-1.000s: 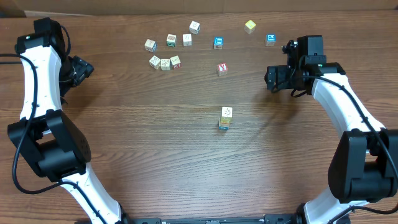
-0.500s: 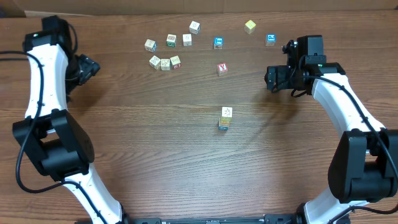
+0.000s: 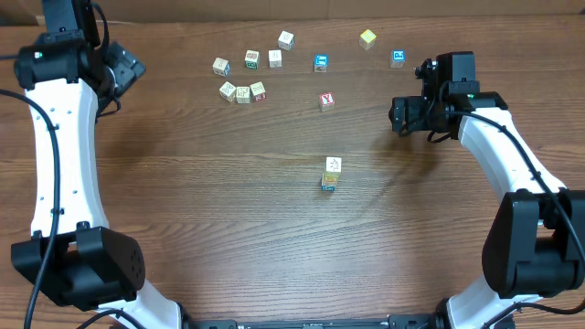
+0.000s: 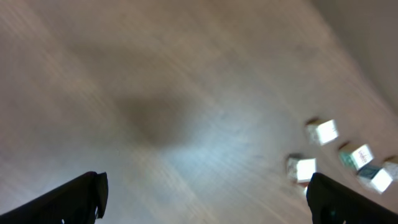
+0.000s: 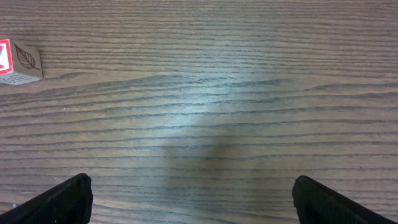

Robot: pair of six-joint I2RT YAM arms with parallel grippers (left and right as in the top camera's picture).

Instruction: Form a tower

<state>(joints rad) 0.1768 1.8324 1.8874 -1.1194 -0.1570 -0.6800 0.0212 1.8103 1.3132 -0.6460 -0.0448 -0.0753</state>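
Note:
The tower (image 3: 331, 174) stands near the middle of the table, a slim column with a cream cube on top and a blue-faced cube showing lower down. My left gripper (image 3: 131, 67) hovers open at the far left back, well away from it. Its wrist view is blurred, with dark fingers (image 4: 81, 196) spread wide over bare wood and nothing between them. At the right, level with the red-marked cube (image 3: 326, 100), my right gripper (image 3: 397, 114) is open. Its fingertips (image 5: 62, 202) are wide apart over bare wood, and the red-marked cube (image 5: 18, 62) lies at the upper left.
Loose cubes lie along the back: a cluster (image 3: 243, 92), a row (image 3: 251, 59), a blue cube (image 3: 321, 62), a yellow cube (image 3: 367, 38) and another blue one (image 3: 398, 58). Several pale cubes (image 4: 321, 132) show blurred at the right of the left wrist view.
My left arm has swung toward the back of the table, its gripper moving up in the overhead view. The right arm and the cubes have stayed put.

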